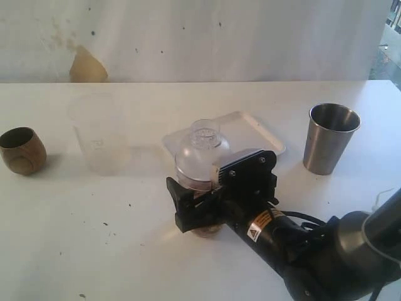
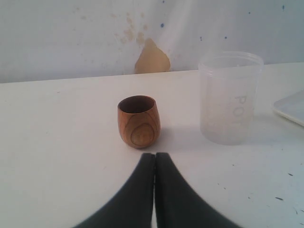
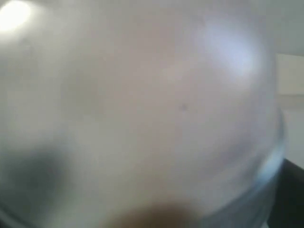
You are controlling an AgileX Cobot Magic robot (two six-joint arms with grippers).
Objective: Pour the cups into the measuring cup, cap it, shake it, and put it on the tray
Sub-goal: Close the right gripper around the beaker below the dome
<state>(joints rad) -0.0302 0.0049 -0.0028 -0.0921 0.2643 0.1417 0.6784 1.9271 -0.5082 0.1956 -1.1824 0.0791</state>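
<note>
The measuring cup (image 1: 207,227) stands mid-table with a clear dome lid (image 1: 202,147) on top and something brownish at its bottom. My right gripper (image 1: 199,210) is open, and its black fingers (image 1: 180,210) reach around the cup's body. In the right wrist view the blurred dome lid (image 3: 142,104) fills the frame and hides the jaws. The wooden cup (image 1: 22,150) (image 2: 138,121) stands upright at the far left, just ahead of my left gripper (image 2: 155,156), which is shut and empty. The steel tumbler (image 1: 329,138) stands at the right. The white tray (image 1: 266,141) lies behind the measuring cup.
A frosted translucent plastic cup (image 1: 100,135) (image 2: 229,97) stands between the wooden cup and the measuring cup. The table's back edge meets a white wall with a tan patch (image 1: 88,68). The left arm does not show in the exterior view.
</note>
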